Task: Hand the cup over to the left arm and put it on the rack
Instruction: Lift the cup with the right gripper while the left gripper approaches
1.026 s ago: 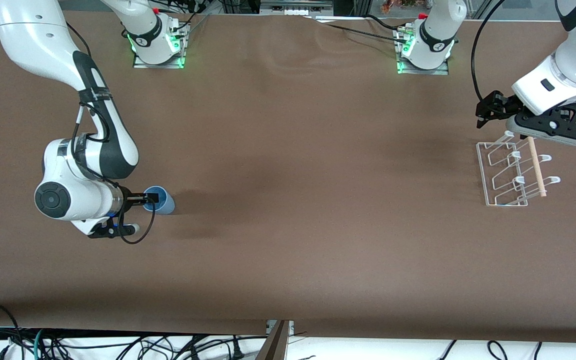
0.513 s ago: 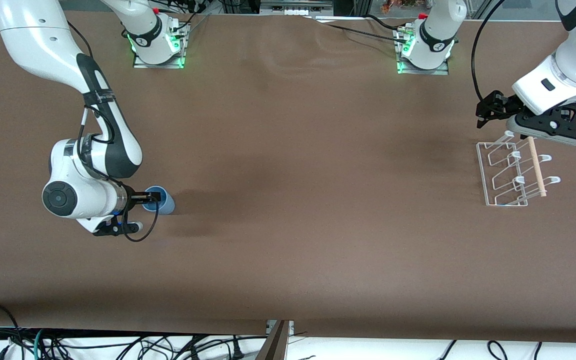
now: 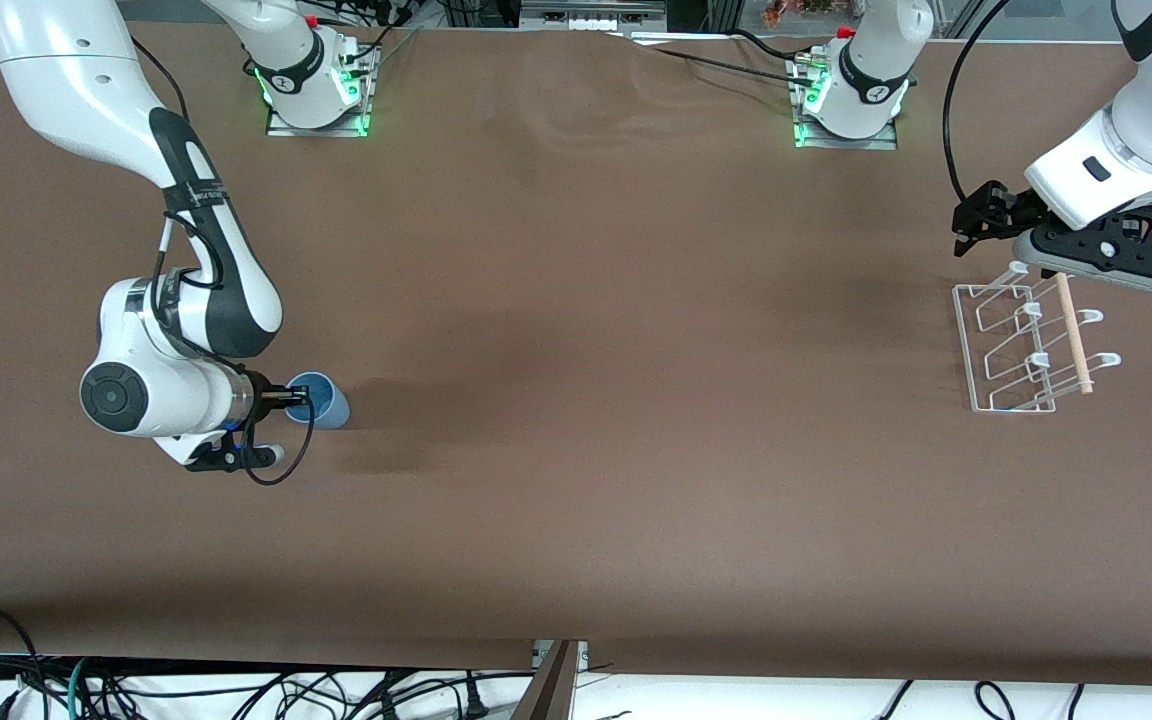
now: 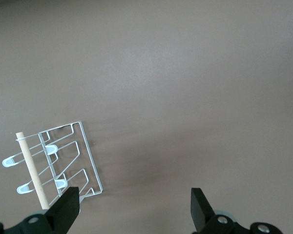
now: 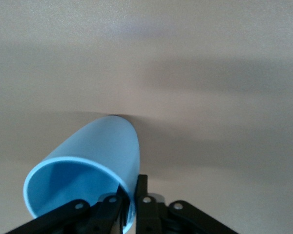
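A brown table [image 3: 576, 400] is seen, with the cup [image 3: 321, 398] standing upright on it toward the right arm's end, well apart from the rack [image 3: 1026, 345] at the left arm's end. One side of the cup's rim is pinched between the clenched fingers of the right gripper [image 3: 294, 397]. The left gripper [image 3: 976, 222], fingers spread and holding nothing, is hung waiting high above the table.
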Robot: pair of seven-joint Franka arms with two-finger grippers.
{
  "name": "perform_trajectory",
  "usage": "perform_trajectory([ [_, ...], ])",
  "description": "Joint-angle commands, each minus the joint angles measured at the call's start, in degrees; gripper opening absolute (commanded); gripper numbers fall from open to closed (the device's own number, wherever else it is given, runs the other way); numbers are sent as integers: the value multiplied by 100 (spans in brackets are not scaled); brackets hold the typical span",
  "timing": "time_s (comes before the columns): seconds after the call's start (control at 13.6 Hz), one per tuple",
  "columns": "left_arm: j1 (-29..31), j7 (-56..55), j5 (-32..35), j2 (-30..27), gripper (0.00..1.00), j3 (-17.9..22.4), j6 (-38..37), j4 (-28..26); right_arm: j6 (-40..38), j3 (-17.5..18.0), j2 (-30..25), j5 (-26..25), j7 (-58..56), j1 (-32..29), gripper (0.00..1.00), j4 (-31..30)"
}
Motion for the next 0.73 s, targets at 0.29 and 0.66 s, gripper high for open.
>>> perform_trajectory([
  [0.29, -10, -56, -116, -9, 100, 7, -94, 100, 58, 28, 69, 934, -10, 3, 0, 407],
  [0.66, -10, -47, -116, -9, 100, 7, -94, 100, 6, 80, 60, 1972, -2, 450, 0, 776],
])
